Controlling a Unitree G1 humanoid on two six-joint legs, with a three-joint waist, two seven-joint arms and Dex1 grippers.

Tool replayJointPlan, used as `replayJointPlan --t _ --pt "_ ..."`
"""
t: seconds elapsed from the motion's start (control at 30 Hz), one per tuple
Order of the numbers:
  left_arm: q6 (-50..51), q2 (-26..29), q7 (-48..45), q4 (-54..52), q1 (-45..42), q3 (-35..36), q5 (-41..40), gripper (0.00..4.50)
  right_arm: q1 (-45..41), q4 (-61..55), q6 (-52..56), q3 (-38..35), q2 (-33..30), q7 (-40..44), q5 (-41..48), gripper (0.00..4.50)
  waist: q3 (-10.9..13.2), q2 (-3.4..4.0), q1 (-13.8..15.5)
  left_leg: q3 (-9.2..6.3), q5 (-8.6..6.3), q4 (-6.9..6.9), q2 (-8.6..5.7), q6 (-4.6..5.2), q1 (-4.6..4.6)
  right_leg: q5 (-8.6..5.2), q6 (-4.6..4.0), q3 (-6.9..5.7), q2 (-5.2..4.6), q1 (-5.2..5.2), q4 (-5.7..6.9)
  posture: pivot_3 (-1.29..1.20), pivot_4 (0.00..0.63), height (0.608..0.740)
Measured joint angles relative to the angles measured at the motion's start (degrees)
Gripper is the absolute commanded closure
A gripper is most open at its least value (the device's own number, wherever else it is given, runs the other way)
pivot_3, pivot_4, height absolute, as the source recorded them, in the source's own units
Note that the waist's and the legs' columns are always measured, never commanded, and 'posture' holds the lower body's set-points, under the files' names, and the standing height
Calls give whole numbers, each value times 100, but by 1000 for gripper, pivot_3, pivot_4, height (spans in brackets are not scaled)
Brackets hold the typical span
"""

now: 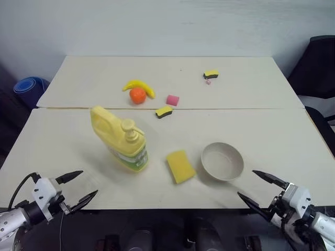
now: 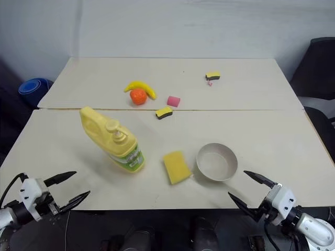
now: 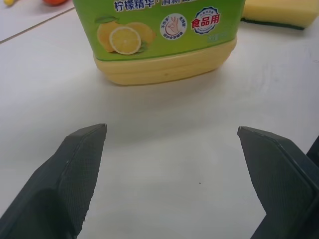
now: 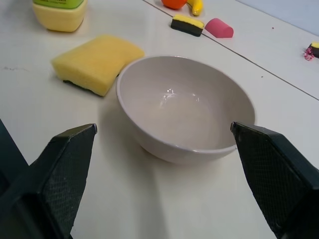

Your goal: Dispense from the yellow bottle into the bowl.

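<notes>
At table's near edge left gripper, right gripper wide open, empty; yellow bottle upright

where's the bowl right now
In the head views the bowl sits on the near table's right side, just right of the yellow sponge, ahead of the right gripper.

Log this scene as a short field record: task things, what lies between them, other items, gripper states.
yellow bottle: upright on the near table, nearer the robot's left side
bowl: upright, looks empty, nearer the right side
between them: large yellow sponge, lying flat, close to the bowl
far side: banana, orange, pink block, two small yellow-black sponges
left gripper: open, holding nothing, facing the bottle
right gripper: open, holding nothing, facing the bowl
</notes>
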Motion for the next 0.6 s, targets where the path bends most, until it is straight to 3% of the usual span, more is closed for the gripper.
replayJointPlan --t 0.2,0.37,0.47,0.6 --pt "922 22 -321 -482 175 -46 -730 21 -338 -1198 1411 472 -341 -436 121 0 0 0 -28 4 -1 0 1 -2 2 0 -1 10 0 0 7 0 150 740" --pt "1463 301 -739 -960 72 29 -1306 21 -2302 -2512 4150 1711 -996 -1191 25 0 -13 -1 -12 0 17 0 6 2 0 -5 -24 3 0 -40 20 0 150 740" --pt "1576 338 -998 -979 17 -64 -1377 21 -3765 -2528 5521 2752 -897 -1501 -305 0 -15 -6 -19 0 46 1 4 -43 -20 -1 -19 -6 1 -57 19 0 150 740" --pt "1540 338 -1134 -990 -82 -138 -1360 21 -4867 -2467 6849 3440 -476 -1856 -429 0 -26 -25 -7 -7 44 1 1 -40 -31 -1 -20 -15 0 -56 6 0 150 740"
